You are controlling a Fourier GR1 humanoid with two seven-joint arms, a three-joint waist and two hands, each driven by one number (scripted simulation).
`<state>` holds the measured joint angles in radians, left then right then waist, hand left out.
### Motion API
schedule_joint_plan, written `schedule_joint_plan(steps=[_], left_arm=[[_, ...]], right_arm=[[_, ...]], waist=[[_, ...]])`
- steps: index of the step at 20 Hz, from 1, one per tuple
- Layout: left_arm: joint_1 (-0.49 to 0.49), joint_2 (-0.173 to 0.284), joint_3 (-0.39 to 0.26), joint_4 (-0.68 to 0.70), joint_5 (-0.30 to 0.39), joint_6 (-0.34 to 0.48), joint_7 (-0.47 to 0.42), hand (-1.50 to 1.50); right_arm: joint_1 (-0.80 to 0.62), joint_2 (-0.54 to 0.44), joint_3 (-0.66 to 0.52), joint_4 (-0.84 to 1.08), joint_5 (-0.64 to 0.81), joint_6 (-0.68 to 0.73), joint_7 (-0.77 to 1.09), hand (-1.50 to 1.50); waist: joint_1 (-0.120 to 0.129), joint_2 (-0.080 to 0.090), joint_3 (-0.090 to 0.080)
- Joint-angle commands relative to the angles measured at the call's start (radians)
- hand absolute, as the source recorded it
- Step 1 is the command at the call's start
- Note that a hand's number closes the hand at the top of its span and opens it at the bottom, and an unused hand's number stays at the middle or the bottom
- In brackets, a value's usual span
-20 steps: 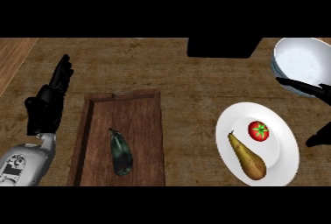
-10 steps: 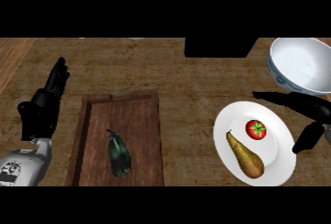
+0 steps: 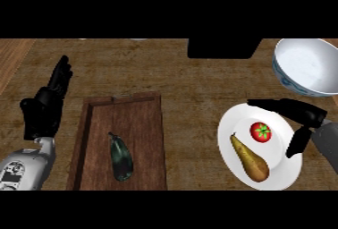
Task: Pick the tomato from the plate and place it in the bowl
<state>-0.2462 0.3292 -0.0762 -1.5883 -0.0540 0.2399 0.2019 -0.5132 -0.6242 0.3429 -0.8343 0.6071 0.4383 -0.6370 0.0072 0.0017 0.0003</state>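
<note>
A red tomato [image 3: 260, 131] with a green stem lies on the white plate [image 3: 231, 126] at the right, beside a brown pear [image 3: 249, 158]. The white bowl [image 3: 306, 65] stands at the back right, just beyond the plate. My right hand [image 3: 302, 118] hovers over the plate's right edge, open, fingers stretched leftward above the tomato and thumb hanging down to its right. It does not touch the tomato. My left hand [image 3: 44, 107] rests open at the far left, fingers pointing up.
A wooden tray [image 3: 95, 140] left of centre holds a dark eggplant [image 3: 120, 155]. A black block [image 3: 224, 48] sits at the counter's back edge, left of the bowl.
My right hand has moved left and forward from the bowl's side, over the plate toward the tomato. The left hand has barely shifted.
</note>
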Motion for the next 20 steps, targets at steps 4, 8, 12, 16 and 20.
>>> schedule_joint_plan(steps=[4,8,12,16,20], left_arm=[[0.027,-0.028,0.039,0.02,-0.031,-0.032,-0.041,0.0],[0.064,0.004,0.079,-0.063,-0.003,-0.077,-0.018,0.0],[0.016,-0.03,0.085,0.038,-0.016,-0.092,-0.062,0.0],[-0.011,-0.061,0.063,-0.007,-0.071,-0.056,0.0,0.0],[0.023,-0.04,0.121,0.069,-0.038,-0.107,-0.103,0.0]], right_arm=[[-0.04,0.113,-0.031,0.106,0.102,-0.029,-0.008,-1.5],[-0.026,0.153,-0.027,0.201,0.159,-0.109,-0.075,-1.5],[-0.029,0.142,-0.026,0.228,0.223,-0.167,-0.137,1.5],[-0.058,0.189,-0.043,0.256,0.256,-0.221,-0.162,1.5],[-0.058,0.174,-0.075,0.318,0.27,-0.262,-0.239,1.5]], waist=[[-0.001,0.0,0.0],[0.005,0.0,0.0],[-0.001,0.001,0.0],[-0.001,0.0,0.0],[-0.001,0.001,0.0]])
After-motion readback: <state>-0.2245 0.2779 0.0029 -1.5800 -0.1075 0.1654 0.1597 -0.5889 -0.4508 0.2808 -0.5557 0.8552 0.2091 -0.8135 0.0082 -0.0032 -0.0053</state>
